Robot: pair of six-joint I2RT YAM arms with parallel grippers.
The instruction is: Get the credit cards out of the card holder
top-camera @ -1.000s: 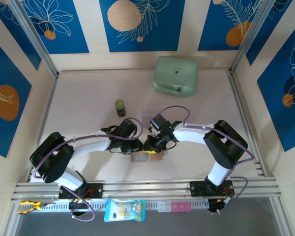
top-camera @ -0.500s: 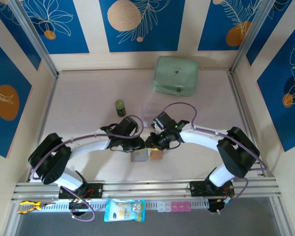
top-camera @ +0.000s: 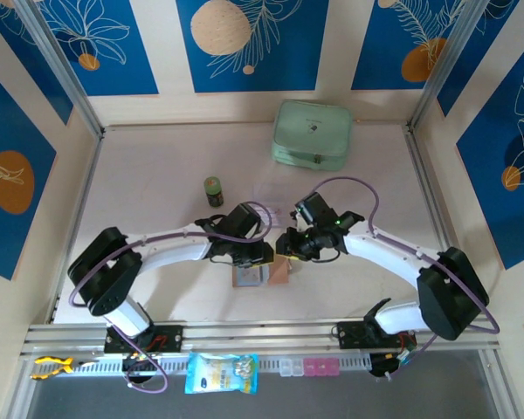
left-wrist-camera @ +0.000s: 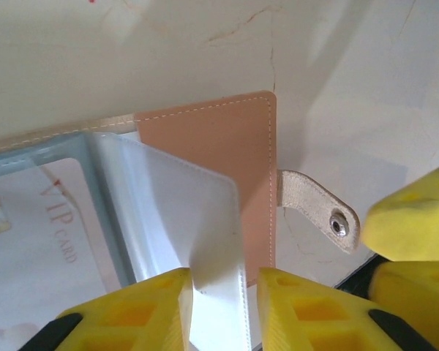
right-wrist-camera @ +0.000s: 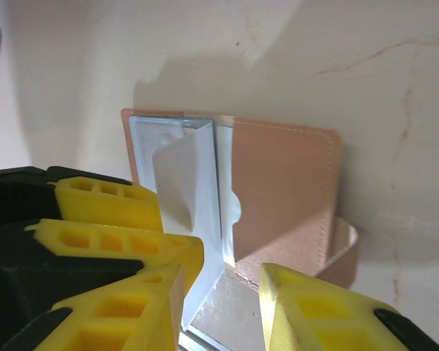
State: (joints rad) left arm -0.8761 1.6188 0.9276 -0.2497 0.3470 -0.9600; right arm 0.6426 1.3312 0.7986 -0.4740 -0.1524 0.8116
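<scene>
- The card holder (top-camera: 278,272) is seen lying open on the table (top-camera: 157,175), near its front edge, between the two grippers.
- Its long axis is laid left to right across the table, with the fold running from near to far. The tan half is on the right and the grey pocket half on the left.
- In the left wrist view, a strap (left-wrist-camera: 318,208) with a snap stud is seen projecting from the edge of the tan flap.
- A pale credit card (left-wrist-camera: 36,248) marked "VIP CARD" is seen lying inside a clear pocket.
- The left gripper (top-camera: 260,254) is set over the fold, its jaws slightly parted. A raised plastic sleeve (left-wrist-camera: 205,219) is stood between them, close to both fingers, but firm pinching is not shown.
- The right gripper (top-camera: 288,247) is held over the tan half with its jaws spread wider. The sleeve edge is clear of its fingers (right-wrist-camera: 161,292), and nothing is clamped.
</scene>
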